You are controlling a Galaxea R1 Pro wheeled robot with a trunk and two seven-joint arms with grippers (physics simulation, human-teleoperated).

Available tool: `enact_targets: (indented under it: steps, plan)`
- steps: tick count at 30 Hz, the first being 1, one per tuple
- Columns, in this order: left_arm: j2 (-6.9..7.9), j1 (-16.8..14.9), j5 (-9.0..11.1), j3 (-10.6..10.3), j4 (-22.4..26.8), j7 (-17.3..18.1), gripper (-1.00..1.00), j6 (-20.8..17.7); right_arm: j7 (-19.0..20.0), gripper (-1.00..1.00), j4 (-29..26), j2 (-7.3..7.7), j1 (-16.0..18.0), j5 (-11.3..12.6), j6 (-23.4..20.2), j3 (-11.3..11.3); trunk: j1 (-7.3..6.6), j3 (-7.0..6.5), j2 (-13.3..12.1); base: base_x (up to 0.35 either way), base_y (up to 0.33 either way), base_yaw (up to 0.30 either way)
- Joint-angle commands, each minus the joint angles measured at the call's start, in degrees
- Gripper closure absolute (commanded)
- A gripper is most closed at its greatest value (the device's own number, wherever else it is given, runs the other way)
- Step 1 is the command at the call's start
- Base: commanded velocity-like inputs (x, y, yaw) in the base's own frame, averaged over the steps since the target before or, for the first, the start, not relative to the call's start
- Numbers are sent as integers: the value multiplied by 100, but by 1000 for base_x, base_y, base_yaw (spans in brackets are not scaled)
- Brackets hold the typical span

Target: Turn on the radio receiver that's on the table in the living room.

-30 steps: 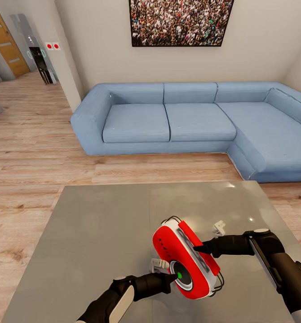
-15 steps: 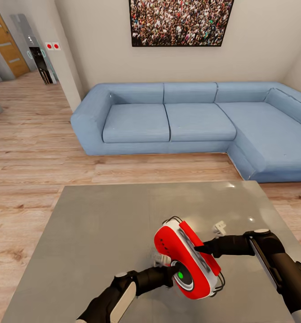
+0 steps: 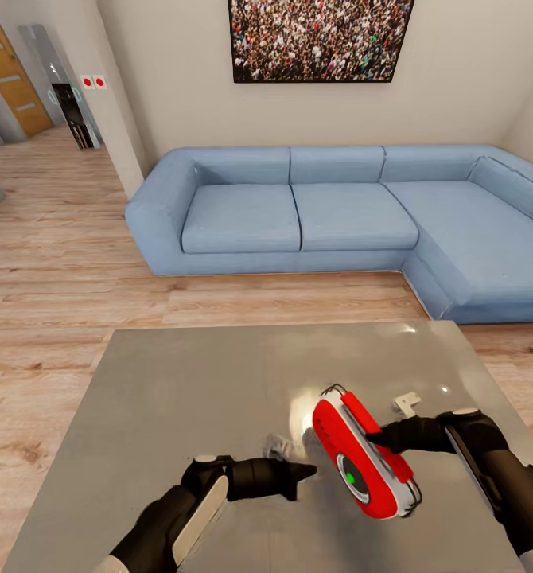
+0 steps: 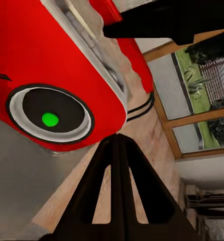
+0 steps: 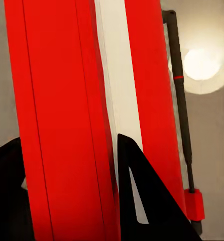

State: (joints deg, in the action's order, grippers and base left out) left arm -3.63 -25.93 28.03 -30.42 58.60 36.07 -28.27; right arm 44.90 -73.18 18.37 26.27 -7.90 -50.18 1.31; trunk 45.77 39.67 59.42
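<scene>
r arm (image 3: 501,469) clamps radio (image 3: 362,465), l arm (image 3: 219,489) apart.

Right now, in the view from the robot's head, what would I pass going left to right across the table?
Left gripper → radio receiver, lifted above the table → right gripper holding the radio's back edge, its arm reaching in from the right.

The radio receiver (image 3: 364,464) sits over the table (image 3: 179,398), sofa (image 3: 338,215) behind.

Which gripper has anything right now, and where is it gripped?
The right gripper clamps the radio across its white side band, lifted off the table. The left gripper is shut, holding nothing.
</scene>
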Motion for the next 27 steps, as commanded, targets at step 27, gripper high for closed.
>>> enact_targets:
  steps: [27]
  plan:
    - [833, 0, 80, 9, 213, -232, 100, -21, -1117, 100, 943, 18, 1, 52, 599, -289, 0, 0, 0, 0, 0, 0]
